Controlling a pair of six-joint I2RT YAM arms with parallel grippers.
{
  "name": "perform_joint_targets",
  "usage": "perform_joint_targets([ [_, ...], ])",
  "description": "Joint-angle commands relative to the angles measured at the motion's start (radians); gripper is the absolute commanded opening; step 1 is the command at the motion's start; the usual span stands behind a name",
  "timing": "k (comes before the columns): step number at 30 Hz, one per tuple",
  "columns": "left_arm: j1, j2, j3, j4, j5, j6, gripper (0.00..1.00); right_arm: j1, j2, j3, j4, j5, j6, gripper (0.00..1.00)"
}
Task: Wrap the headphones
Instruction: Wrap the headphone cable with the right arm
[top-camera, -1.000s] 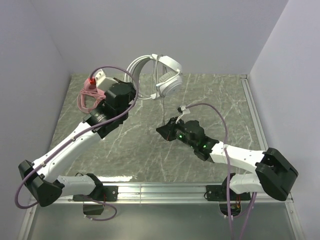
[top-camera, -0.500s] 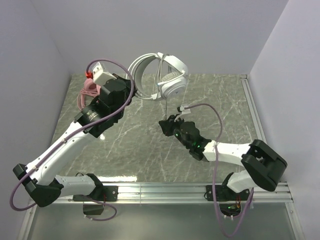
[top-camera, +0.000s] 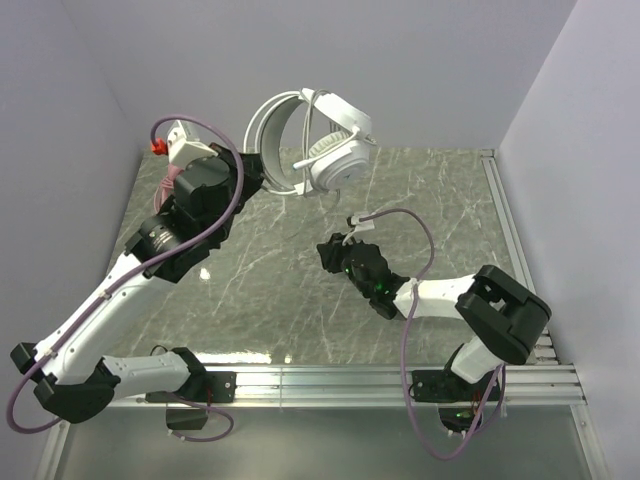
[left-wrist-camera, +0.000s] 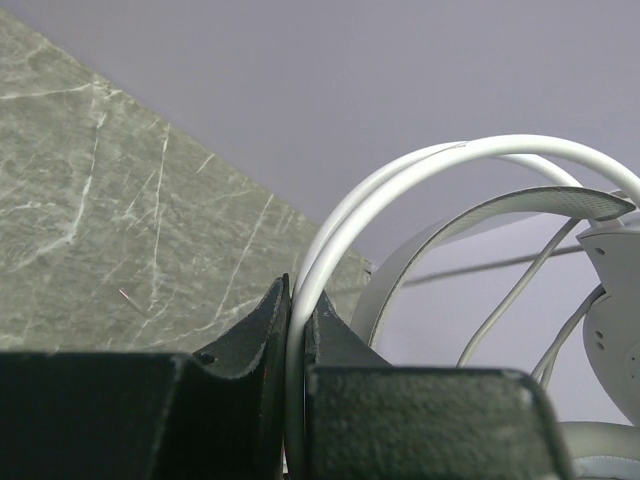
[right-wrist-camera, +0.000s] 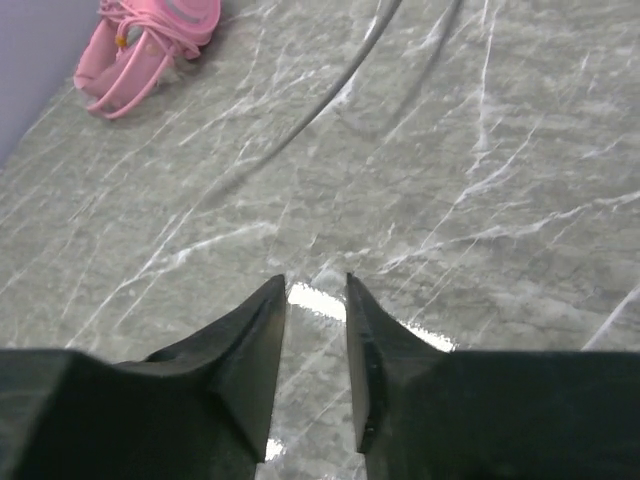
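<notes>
Winding under way: left claw (left-wrist-camera: 298, 300) clamps the white headset (top-camera: 322, 150) by its band aloft; right claw (right-wrist-camera: 315, 285) beneath, barely parted and empty, must next catch its cable.

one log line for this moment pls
left gripper: shut on white headset headband, held above table | right gripper: open, empty, low over table | pink headset: on table, far left, untouched

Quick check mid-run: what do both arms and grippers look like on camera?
Both arms: white links, black joint housings, a looping mauve cable. The left arm carries a red connector near its wrist; the right arm shows small green lights. The left gripper and right gripper have matte black, tapered fingers.
</notes>
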Motion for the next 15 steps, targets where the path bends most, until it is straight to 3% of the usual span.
perform_joint_targets([
  [1, -0.006, -0.046, 0.055, 0.109, 0.020, -0.054, 0.00, 0.008, 0.010, 0.028, 0.106, 0.053, -0.035, 0.39],
  [2, -0.006, -0.047, 0.057, 0.107, 0.019, -0.053, 0.00, 0.008, 0.011, 0.017, 0.126, 0.048, -0.041, 0.47],
  [7, -0.006, -0.050, 0.064, 0.103, 0.016, -0.050, 0.00, 0.005, 0.010, -0.004, 0.183, 0.051, -0.026, 0.64],
  [8, -0.008, -0.050, 0.063, 0.104, 0.016, -0.050, 0.00, 0.001, 0.005, -0.021, 0.190, 0.051, -0.010, 0.73],
  [10, -0.006, -0.055, 0.060, 0.107, 0.016, -0.048, 0.00, -0.009, -0.013, -0.053, 0.230, 0.030, 0.028, 0.77],
  [11, -0.006, -0.058, 0.058, 0.107, 0.016, -0.047, 0.00, -0.024, -0.021, -0.063, 0.242, 0.019, 0.039, 0.86],
  [15, -0.006, -0.057, 0.064, 0.098, 0.019, -0.048, 0.00, -0.061, -0.033, -0.058, 0.235, -0.012, 0.027, 0.88],
])
